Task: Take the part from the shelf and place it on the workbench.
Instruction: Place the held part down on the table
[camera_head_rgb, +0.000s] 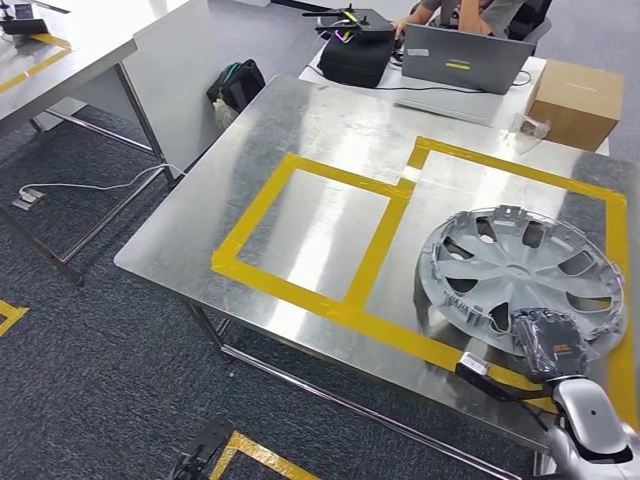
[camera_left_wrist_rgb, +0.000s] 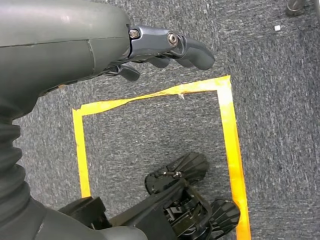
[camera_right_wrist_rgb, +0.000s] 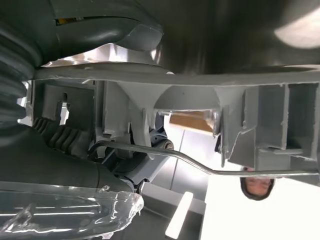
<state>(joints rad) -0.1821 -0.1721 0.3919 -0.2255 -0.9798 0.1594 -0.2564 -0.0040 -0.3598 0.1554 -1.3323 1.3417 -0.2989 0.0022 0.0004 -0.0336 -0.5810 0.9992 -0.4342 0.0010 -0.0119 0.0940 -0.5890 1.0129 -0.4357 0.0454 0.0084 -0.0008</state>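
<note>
**Hubcap on the table, right hand at its rim**

From the head view I saw the hubcap lying flat on the steel table, inside the right-hand square of yellow tape. My right hand sat at the near edge of the hubcap, its wrapped back over the rim. In the right wrist view the thumb lay along one face of the grey plastic rim and the darker fingers curled against the ribbed underside beside the wire retaining ring, so I read the hand as gripping the hubcap.

My left hand hung down over the grey carpet, above a yellow floor marking; its fingers were loosely spread and held nothing.

Beyond the fingers of the right hand, across the table, stood a laptop, a black bag and a cardboard box, with a person seated behind the laptop.
</note>
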